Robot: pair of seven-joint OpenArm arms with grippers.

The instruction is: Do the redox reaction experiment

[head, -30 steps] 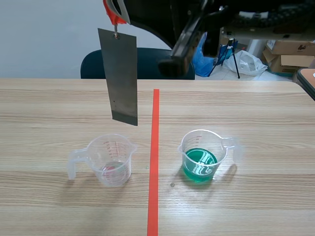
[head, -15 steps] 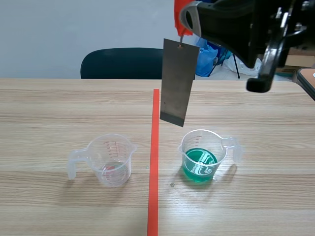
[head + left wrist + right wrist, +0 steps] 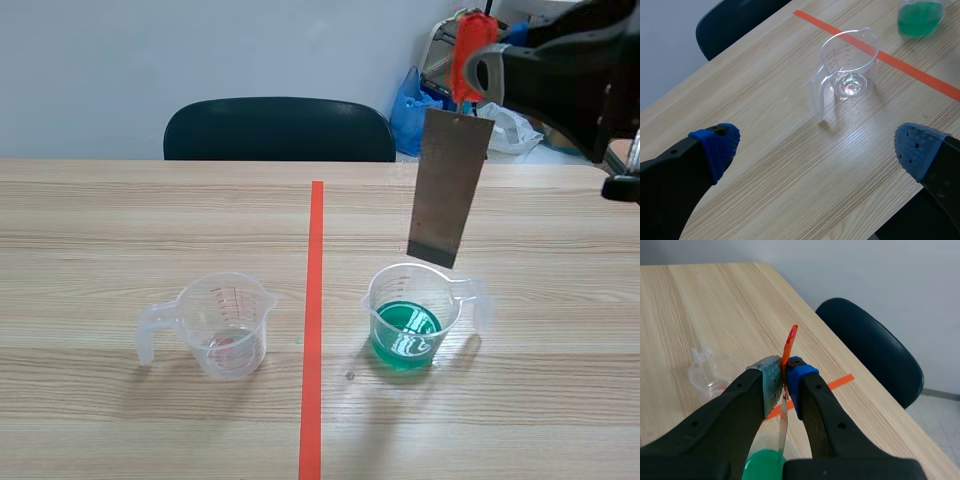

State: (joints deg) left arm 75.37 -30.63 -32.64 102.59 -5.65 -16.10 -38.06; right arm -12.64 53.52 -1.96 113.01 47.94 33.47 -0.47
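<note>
A grey metal plate (image 3: 447, 188) hangs from a red clip (image 3: 468, 42), and my right gripper (image 3: 482, 68) is shut on that clip. The plate's lower edge hovers just above the rim of the beaker of green liquid (image 3: 410, 318), right of the red line. In the right wrist view the clip (image 3: 789, 342) sticks up between the shut fingers of the right gripper (image 3: 783, 382), with the green liquid (image 3: 762, 465) below. The clear beaker (image 3: 225, 325) stands left of the line. My left gripper (image 3: 815, 145) is open above bare table, and the clear beaker (image 3: 847, 65) lies ahead of it.
An orange-red tape line (image 3: 314, 320) divides the table between the two beakers. A dark chair (image 3: 278, 128) stands behind the far edge. Bags and cardboard boxes sit in the back right. The green beaker (image 3: 920, 15) shows beyond the clear one in the left wrist view.
My right arm has carried the hanging plate from above the clear beaker rightward across the tape line, and it now hangs over the green beaker.
</note>
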